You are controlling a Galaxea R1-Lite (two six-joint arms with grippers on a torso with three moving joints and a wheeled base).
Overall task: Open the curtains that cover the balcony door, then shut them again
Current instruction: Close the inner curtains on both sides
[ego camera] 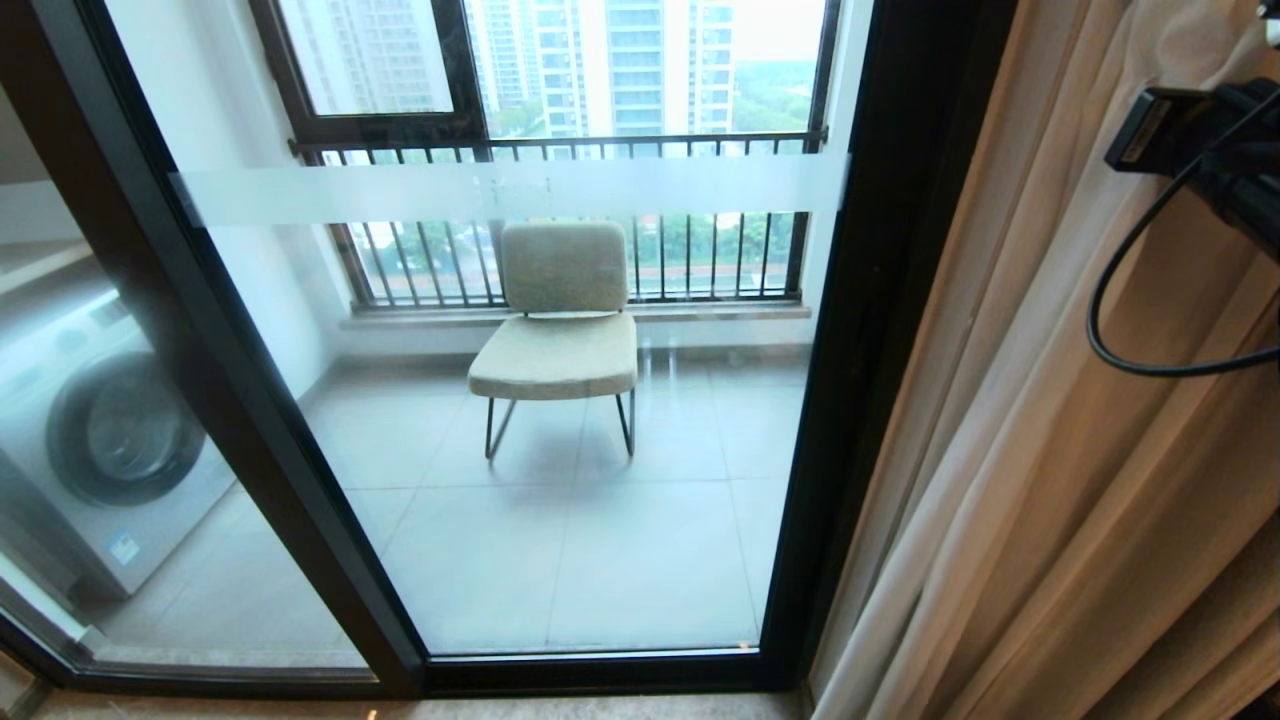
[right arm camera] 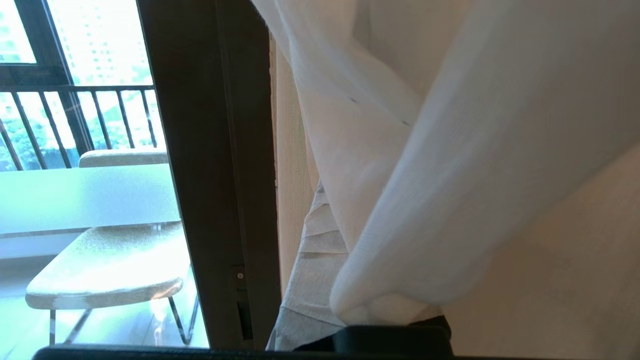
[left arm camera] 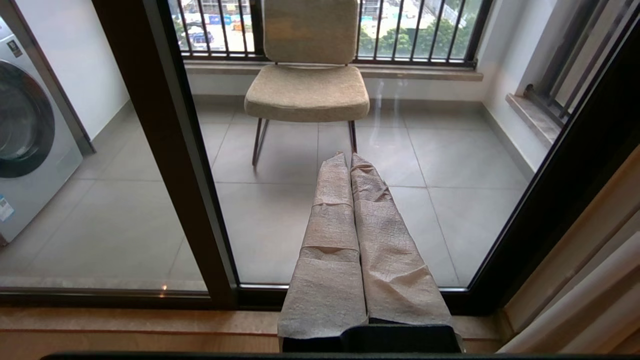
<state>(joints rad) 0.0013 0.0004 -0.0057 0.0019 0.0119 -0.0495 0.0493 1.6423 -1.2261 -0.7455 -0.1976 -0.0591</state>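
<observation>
Balcony door [ego camera: 560, 420]: I see tall clear glass panels set in thick, smooth black frames, with a frosted white horizontal band [ego camera: 510, 190] running across the glass; the panes stand uncovered ahead of me. Curtains [ego camera: 1060, 480]: gathered against the right-hand door frame, floor-length, falling in long soft pleats; the heavier layer is a beige-grey woven cloth, and my right wrist view shows the thin sheer white layer [right arm camera: 450, 165] billowed in rounded folds close in front of the lens. Right tool [right arm camera: 320, 280]: raised beside the bunched curtains, its fabric-wrapped fingers mostly buried under the sheer cloth and pressed together; I cannot tell whether any fabric is pinched between them. Left tool [left arm camera: 350, 165]: low and idle, aimed at the door's lower glass, its two long fingers sheathed in crinkled, pale textured wrap and lying closed flat against each other, holding nothing. Chair [ego camera: 558, 325]: beyond the glass, padded seat and squarish backrest in nubby beige upholstery on thin dark metal legs. Washing machine [ego camera: 95, 440]: at left behind the glass, white casing with a round dark porthole. Balcony floor [ego camera: 600, 540]: large matte grey tiles. Railing [ego camera: 560, 145]: slim black vertical bars in front of the outer window.
</observation>
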